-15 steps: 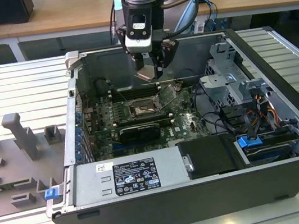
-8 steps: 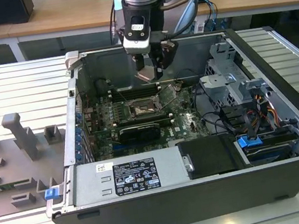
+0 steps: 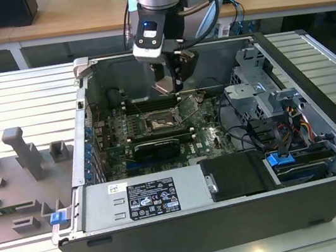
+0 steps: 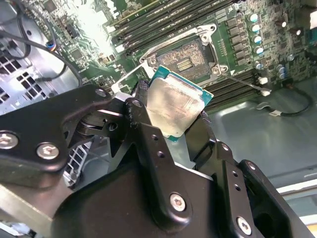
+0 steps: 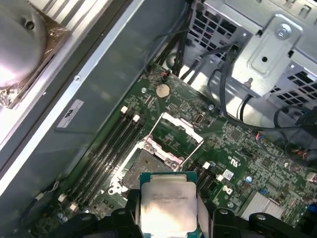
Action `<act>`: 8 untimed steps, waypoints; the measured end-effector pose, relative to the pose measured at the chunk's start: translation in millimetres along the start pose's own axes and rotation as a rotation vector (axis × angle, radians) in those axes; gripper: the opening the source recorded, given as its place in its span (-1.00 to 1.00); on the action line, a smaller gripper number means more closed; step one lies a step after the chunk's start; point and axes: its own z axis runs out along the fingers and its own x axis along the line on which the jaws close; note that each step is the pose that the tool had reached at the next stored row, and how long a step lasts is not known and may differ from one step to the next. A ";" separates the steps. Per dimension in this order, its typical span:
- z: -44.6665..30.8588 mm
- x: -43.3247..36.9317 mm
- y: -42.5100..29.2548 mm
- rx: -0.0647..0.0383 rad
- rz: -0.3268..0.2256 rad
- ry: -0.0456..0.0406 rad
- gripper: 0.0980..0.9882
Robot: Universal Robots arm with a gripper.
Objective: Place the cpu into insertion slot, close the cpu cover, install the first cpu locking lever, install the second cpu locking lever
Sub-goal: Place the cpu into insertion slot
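- Your gripper (image 3: 171,84) (image 4: 173,113) (image 5: 168,210) hangs inside the open computer case (image 3: 191,231), its black fingers (image 4: 141,99) clamped on opposite edges of the cpu (image 4: 174,106) (image 5: 167,206).
- The cpu is in the air, pale silver face towards both wrist cameras, green edge showing, tilted in the second wrist view.
- It sits above the insertion slot (image 3: 162,122) (image 4: 190,57) (image 5: 143,171) and just to one side of it, not touching; you can see the socket bare, with dark contacts inside a silvery rim.
- The cpu cover (image 3: 189,106) (image 5: 176,134) is swung up and open to the slot's right in the exterior view, with the window frame clear of the socket.
- A thin metal lever (image 4: 242,82) juts out from the socket corner, raised off the green circuit board (image 3: 211,138).
- The long black memory slots run along just beside the socket.
- A coin cell (image 5: 161,90) lies on the board past the open cover.
- In the exterior view the graphics card (image 3: 158,146) lies on the near side of the socket, with the power supply (image 3: 144,200) nearer the camera again.
- A grey fixture block (image 3: 25,155) stands on the table (image 3: 22,91) outside the case, on the exterior view's left.
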 end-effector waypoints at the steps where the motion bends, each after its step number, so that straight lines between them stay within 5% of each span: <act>1: 0.3 0.0 0.0 0.000 0.009 -0.0008 0.00; 8: 5.0 -0.1 -0.4 -0.002 0.129 -0.0110 0.00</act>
